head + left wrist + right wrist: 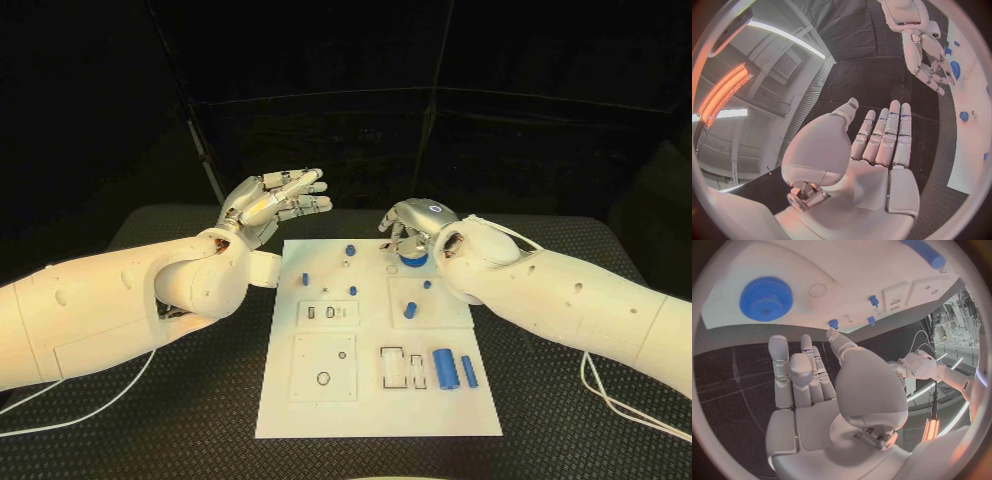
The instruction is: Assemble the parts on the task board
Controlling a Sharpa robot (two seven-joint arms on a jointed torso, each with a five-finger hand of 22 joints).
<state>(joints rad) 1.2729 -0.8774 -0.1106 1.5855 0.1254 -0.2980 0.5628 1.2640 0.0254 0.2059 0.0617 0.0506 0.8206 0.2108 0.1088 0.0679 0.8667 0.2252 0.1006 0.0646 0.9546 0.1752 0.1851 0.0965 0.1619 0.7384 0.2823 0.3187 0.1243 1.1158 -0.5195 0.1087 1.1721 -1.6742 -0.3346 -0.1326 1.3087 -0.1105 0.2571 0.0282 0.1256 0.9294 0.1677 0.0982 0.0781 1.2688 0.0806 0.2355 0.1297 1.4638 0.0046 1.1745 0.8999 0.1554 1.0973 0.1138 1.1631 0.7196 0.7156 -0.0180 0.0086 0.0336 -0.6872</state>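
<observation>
The white task board (375,400) lies in the middle of the black table. A blue gear (414,260) sits at its far right corner, and my right hand (415,228) hovers just above it, fingers apart and holding nothing. In the right wrist view the gear (766,298) lies beyond the fingertips (779,347), apart from them. My left hand (274,205) is raised off the board's far left corner, palm flat and empty (873,155). Small blue pegs (348,249) stand on the far half of the board. Two blue cylinders (446,368) lie near the right edge.
Rectangular slots (392,367) and recessed plates (325,366) mark the near half of the board. Black table surface (144,420) surrounds the board on both sides. A white cable (606,395) runs under the right arm.
</observation>
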